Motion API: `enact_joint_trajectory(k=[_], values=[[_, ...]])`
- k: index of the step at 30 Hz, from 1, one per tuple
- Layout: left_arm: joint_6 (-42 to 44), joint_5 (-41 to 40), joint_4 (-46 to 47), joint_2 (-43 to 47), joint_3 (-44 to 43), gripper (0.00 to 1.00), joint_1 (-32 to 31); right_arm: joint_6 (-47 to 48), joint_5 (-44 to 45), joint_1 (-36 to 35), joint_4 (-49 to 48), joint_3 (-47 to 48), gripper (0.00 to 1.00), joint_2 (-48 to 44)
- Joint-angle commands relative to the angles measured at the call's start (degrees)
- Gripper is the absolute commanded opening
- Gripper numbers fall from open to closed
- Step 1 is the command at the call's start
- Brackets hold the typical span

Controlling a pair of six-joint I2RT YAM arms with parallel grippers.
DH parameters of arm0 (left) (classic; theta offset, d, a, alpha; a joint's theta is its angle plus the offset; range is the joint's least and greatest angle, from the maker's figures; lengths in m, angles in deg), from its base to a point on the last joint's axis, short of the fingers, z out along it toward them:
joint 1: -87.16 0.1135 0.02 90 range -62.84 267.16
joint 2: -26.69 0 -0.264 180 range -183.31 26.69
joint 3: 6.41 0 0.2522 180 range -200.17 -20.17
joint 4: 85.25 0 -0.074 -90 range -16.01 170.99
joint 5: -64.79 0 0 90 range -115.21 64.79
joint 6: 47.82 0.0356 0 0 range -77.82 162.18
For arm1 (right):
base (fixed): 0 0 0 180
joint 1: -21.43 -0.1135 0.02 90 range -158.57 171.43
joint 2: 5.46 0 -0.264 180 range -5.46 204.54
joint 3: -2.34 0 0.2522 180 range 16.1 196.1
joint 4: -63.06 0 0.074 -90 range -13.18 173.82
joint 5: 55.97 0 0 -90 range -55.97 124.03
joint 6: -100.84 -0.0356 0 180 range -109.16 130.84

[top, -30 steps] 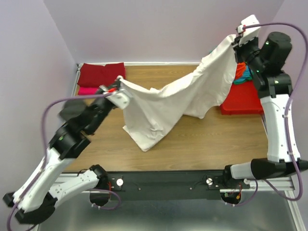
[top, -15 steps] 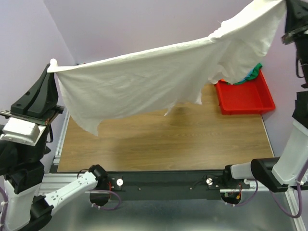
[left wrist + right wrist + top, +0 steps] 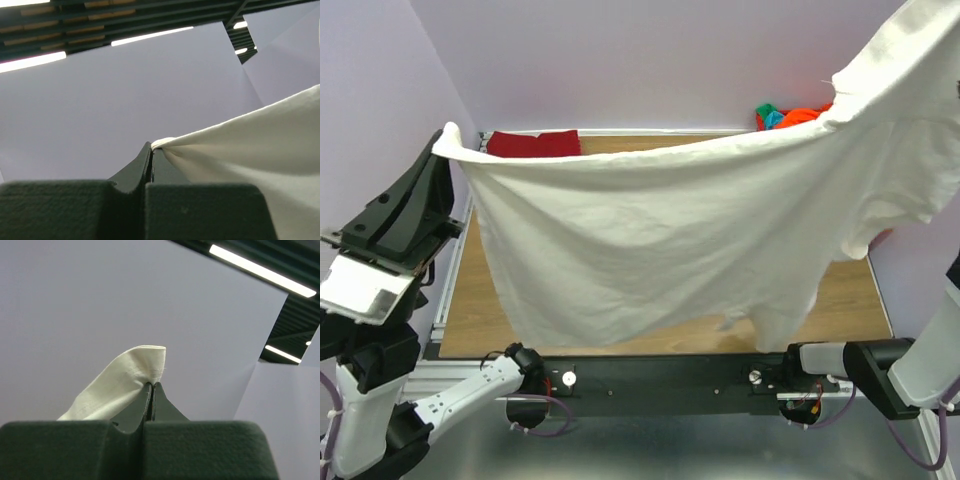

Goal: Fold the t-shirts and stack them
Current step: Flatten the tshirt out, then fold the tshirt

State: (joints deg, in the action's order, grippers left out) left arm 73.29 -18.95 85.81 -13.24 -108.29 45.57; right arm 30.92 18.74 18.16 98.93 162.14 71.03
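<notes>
Fingers of the left gripper (image 3: 151,148) are clenched on a bunched corner of the white t-shirt (image 3: 250,150), which fans out from the tips toward 3 o'clock in the left wrist view. In the right wrist view the right gripper (image 3: 151,385) is likewise pinched tight on a small fold of the same cloth. The fold pokes up above its tips and falls away toward 8 o'clock.

Seen from above, the left arm (image 3: 400,215) holds its corner high at 10 o'clock. The other corner runs off the picture at 2 o'clock, so the right gripper is out of that view. Between them the shirt hangs as a wide sheet, its top edge sagging gently and its lower edge reaching toward the arm bases at 6 o'clock. Only strips of the worktop (image 3: 460,300) show, at 9 o'clock and at 4 o'clock.

One second ago the shirt drooped in a slack band with its middle over the wood and the left gripper already high, seen beside the dark red t-shirt (image 3: 532,144). Half a second ago both corners were already up, but the cloth sat higher toward 12 o'clock and left most of the wood bare. Now it has spread and swung nearer, covering the red tray that showed at 3 o'clock. The dark red t-shirt, hidden half a second ago, lies flat at 11 o'clock on the worktop. Orange and teal t-shirts (image 3: 788,117) peek over the top edge at 1 o'clock.
</notes>
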Motion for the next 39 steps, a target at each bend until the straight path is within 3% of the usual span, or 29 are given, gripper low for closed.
enact_joint_trajectory(k=[1, 4, 9, 11, 13, 14, 17, 18, 22, 26, 30, 39], values=[[-8.0, -15.6, 0.1, 0.9, 3.6, 0.0, 0.3, -2.3, -1.4, 0.5, -0.2, -8.7, 0.01, 4.1], [-14.9, -24.1, -4.4, 0.6, 9.6, 0.0, 0.3, -4.6, -5.4, 0.5, -0.3, -16.7, 0.01, 7.4], [-28.6, -34.6, -4.0, -0.2, 27.4, 0.0, 1.4, -7.4, -13.5, 0.5, -2.2, -28.8, 0.01, 13.4], [-36.9, -35.3, -3.7, -1.7, 34.0, 0.0, 6.8, -8.0, -17.7, 0.5, -4.2, -35.0, 0.01, 16.8], [-43.9, -31.4, -4.2, -3.6, 38.0, 0.0, 14.4, -9.2, -19.5, 0.4, -6.6, -38.8, 0.01, 19.3], [-50.4, -22.3, -3.3, -6.1, 42.0, 0.0, 23.5, -9.4, -21.3, 0.3, -8.4, -41.3, 0.01, 22.9], [-55.4, -4.1, 3.2, -12.1, 49.5, 0.0, 40.0, -9.1, -23.6, 0.0, -10.0, -42.1, 0.01, 29.4], [-57.5, -2.8, 4.6, -17.2, 50.1, 0.0, 42.4, -8.8, -23.5, -0.2, -10.1, -41.4, 0.01, 34.5], [-57.4, -2.6, 8.6, -30.5, 47.2, 0.0, 48.3, -7.6, -20.1, -0.9, -10.1, -35.7, 0.01, 45.9], [-54.3, -2.1, 8.5, -44.6, 37.7, 0.0, 50.3, -8.6, -14.9, -1.0, -10.0, -27.9, 0.01, 54.3], [-49.9, -1.5, 7.0, -52.4, 30.7, 0.0, 50.5, -9.4, -14.2, -1.0, -10.1, -23.2, 0.01, 57.6], [-43.8, 1.3, 6.4, -55.5, 24.9, 0.0, 50.5, -10.4, -16.3, -1.1, -10.2, -20.3, 0.01, 56.0]])
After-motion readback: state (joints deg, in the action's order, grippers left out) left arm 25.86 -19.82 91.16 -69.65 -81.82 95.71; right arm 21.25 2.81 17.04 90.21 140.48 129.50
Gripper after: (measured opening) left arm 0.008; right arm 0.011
